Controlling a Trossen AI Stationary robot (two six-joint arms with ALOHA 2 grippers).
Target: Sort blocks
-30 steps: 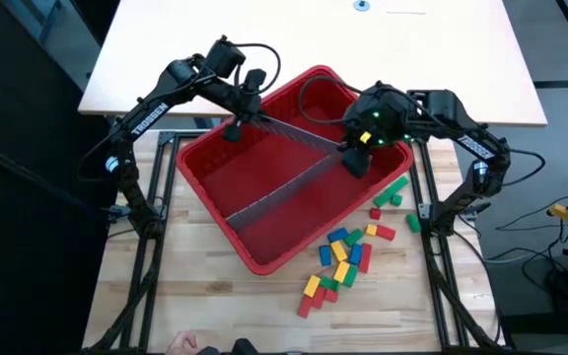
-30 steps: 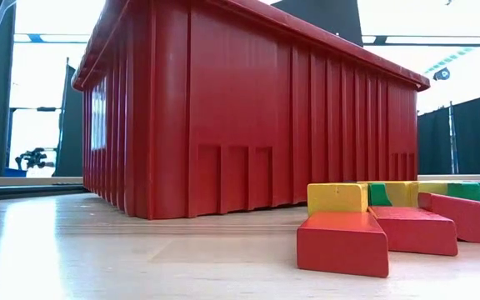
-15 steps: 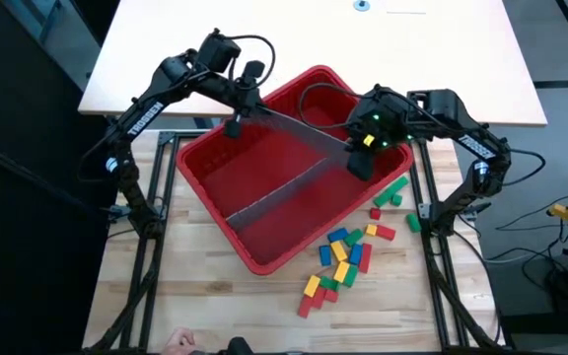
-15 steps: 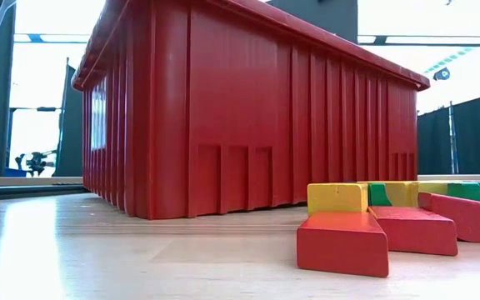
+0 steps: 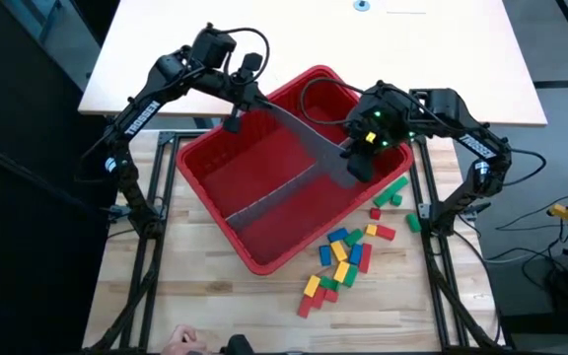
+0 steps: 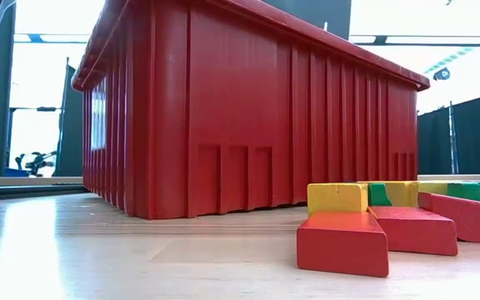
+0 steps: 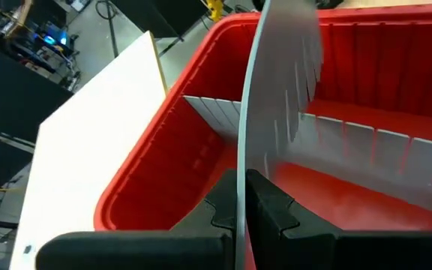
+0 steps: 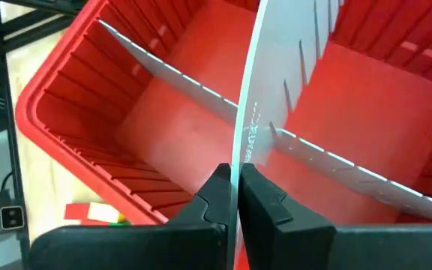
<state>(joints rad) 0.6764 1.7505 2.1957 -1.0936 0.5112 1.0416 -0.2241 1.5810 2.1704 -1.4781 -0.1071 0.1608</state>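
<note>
Blocks (image 5: 348, 251) on table beside bin (image 5: 264, 258)

Light wooden table (image 5: 215, 306) carries a red plastic bin (image 5: 264, 258), set askew. Loose red, green, blue, yellow blocks (image 5: 341, 258) lie scattered just beside it.

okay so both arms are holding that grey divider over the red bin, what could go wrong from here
The grey divider is pinched only at its ends by the left gripper and right gripper; uneven motion might bend it or slip it free. Its slots may miss the installed divider in the red bin and jam.
</note>
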